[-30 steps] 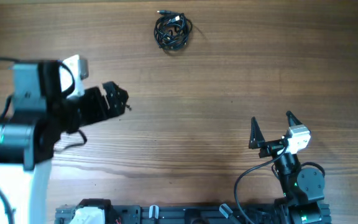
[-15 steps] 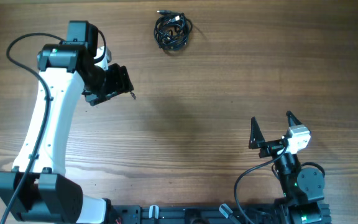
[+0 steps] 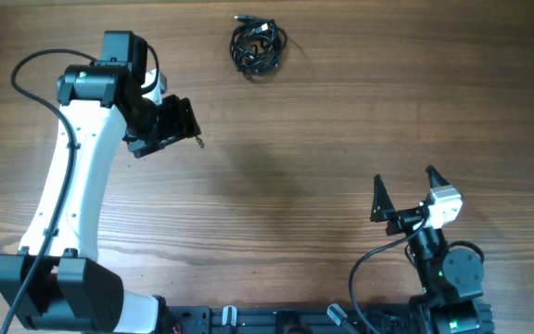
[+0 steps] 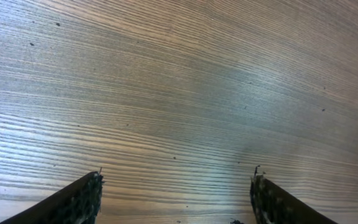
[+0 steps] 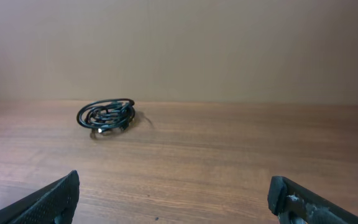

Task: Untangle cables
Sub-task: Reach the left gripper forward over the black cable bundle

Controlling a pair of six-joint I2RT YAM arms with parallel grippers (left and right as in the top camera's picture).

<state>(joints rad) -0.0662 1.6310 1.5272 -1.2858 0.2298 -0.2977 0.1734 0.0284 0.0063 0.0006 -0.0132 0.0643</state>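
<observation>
Near the tabletop's (image 3: 295,139) far edge sits a tangle of black cables (image 3: 258,46); left claw (image 3: 191,123) and right claw (image 3: 404,178) both released, empty.

Two arms, seen from above.
Left arm (image 3: 68,176) is cased white, left gripper (image 3: 193,126) black; right arm (image 3: 448,269) is black, capped white.

Cables (image 3: 258,46) on table (image 3: 323,121), beyond left gripper (image 3: 189,123).
</observation>
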